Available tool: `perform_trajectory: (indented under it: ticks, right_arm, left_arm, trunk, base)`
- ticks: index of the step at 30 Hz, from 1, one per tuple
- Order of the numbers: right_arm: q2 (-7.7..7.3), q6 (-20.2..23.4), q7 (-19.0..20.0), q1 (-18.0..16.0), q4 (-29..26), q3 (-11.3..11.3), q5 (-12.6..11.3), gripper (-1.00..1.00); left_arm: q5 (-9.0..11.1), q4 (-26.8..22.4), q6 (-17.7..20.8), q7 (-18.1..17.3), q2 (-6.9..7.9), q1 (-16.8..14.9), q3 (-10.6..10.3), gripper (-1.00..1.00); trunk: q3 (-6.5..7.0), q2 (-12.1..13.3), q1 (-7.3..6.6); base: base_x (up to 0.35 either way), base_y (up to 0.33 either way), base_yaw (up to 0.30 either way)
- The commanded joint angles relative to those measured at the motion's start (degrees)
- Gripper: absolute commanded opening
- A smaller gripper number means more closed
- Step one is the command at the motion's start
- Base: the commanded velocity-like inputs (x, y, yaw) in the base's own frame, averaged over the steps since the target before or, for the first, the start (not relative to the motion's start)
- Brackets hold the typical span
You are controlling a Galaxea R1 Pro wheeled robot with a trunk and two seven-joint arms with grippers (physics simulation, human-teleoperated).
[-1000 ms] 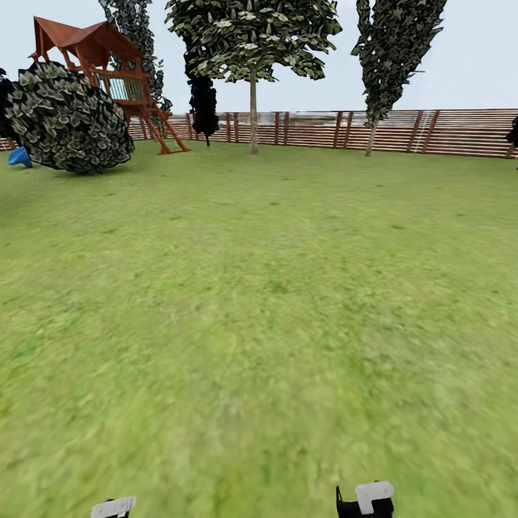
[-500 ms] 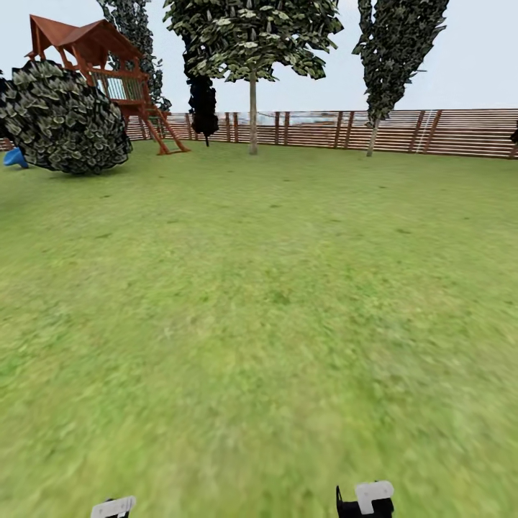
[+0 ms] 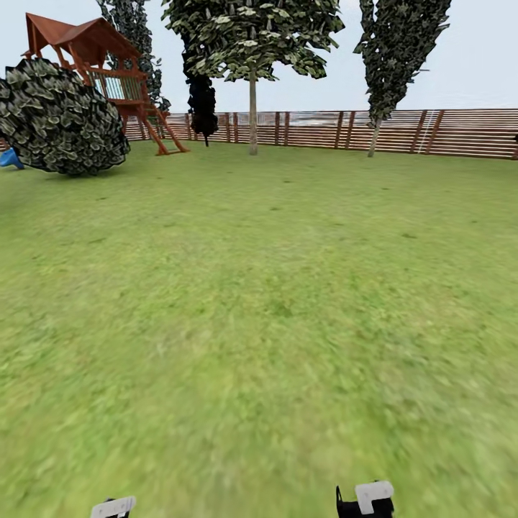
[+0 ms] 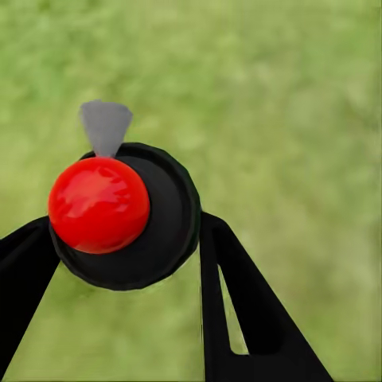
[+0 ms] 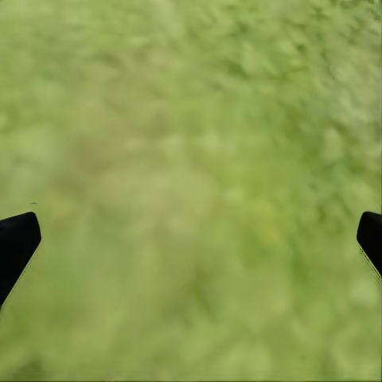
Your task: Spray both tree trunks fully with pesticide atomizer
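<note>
Lawn (image 3: 273,288), L pincer (image 4: 127,239) gripping atomizer (image 4: 119,215)

A green lawn (image 3: 273,288) carries a round dark shrub (image 3: 61,119), a wooden playhouse (image 3: 108,72) and a pale-trunked tree (image 3: 252,115).

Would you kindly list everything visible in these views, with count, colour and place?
Lawn: one, green, the whole ground.
Fence: one, reddish-brown slats, along the far edge.
Tree: one, pale trunk, green canopy, far centre by the fence.
Conifers: at least two, dark, at the far fence.
Shrub: one, round, dark, far left.
Playhouse: one, red-brown, behind the shrub.
Atomizer: one, dark with red top, between the left gripper's fingers.
Left gripper: black, shut on the atomizer.
Right gripper: black, open over grass.
</note>
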Motion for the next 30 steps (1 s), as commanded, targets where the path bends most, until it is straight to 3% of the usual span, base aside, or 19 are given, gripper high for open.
perform_trajectory:
  ticks: [1,30]
  right_arm:
    - [0.01,0.03,-0.60,-0.04,0.06,0.40,0.29,1.00]
    - [0.01,0.03,-0.60,-0.04,0.06,0.40,0.29,1.00]
  left_arm:
    - [0.62,0.04,-0.16,-0.20,0.02,-0.03,-0.40,-1.00]
    - [0.55,0.04,-0.17,-0.20,0.02,-0.03,-0.40,-1.00]
  trunk:
    - [-0.05,-0.02,0.03]
    - [-0.05,-0.02,0.03]
  base:
    - [0.337,0.000,0.000]
    - [0.337,0.000,0.000]
